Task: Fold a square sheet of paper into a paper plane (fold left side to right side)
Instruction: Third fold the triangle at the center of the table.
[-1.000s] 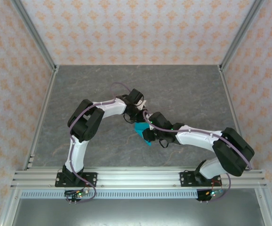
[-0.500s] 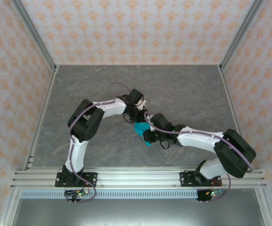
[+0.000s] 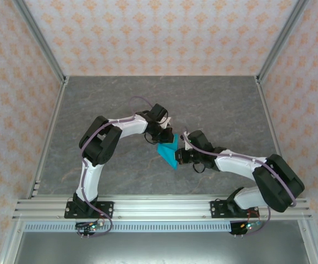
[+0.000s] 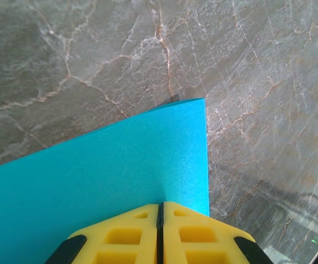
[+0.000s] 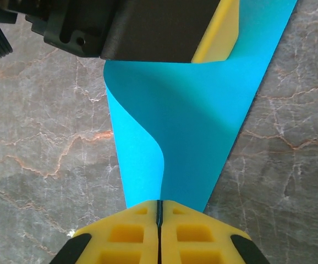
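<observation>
Claws [image 4: 160, 208] [image 5: 159, 204] converged mid-table, pinching paper [image 3: 167, 153] (bowed)

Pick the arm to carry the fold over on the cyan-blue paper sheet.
Right, probably. The right gripper is shut on the thin cyan-blue paper sheet at its curling edge; the left gripper is shut on the opposite, flatter end and can anchor.

I count two robot arms on one grey table [image 3: 219, 104]: one left arm [image 3: 101, 146] and one right arm [image 3: 247, 165]. That makes two grippers, one left gripper [image 4: 160, 212] and one right gripper [image 5: 159, 208], each with two yellow fingers [image 4: 123, 236], four in all. There is one sheet of blue paper [image 3: 168, 153], a single piece, and three patterned walls [image 3: 159, 33] around the table.
</observation>
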`<action>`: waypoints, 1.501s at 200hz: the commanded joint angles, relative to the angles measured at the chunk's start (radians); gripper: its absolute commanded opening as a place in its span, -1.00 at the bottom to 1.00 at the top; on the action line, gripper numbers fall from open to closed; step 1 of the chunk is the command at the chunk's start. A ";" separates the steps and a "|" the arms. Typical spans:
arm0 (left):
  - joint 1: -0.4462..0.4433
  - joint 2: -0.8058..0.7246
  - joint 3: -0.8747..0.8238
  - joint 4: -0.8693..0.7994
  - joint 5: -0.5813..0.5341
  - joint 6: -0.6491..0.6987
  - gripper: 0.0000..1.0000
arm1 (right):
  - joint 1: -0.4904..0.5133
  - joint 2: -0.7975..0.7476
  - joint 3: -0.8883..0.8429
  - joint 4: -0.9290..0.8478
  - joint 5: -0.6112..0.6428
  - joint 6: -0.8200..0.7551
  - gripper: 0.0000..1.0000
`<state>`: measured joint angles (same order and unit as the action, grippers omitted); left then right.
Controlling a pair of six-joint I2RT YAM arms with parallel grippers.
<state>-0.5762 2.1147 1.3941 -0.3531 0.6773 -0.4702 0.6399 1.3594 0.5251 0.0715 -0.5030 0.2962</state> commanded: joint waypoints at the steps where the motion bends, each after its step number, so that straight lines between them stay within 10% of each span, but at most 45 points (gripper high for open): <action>1: -0.023 0.060 -0.029 -0.039 -0.028 0.001 -0.81 | -0.019 0.008 -0.010 0.069 -0.079 0.017 -0.86; 300: -0.022 0.058 -0.038 -0.035 -0.026 0.001 -0.81 | -0.040 0.195 0.113 -0.001 -0.032 0.015 -0.84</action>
<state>-0.5762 2.1151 1.3926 -0.3489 0.6804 -0.4702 0.6052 1.5478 0.6125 0.0807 -0.5671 0.3042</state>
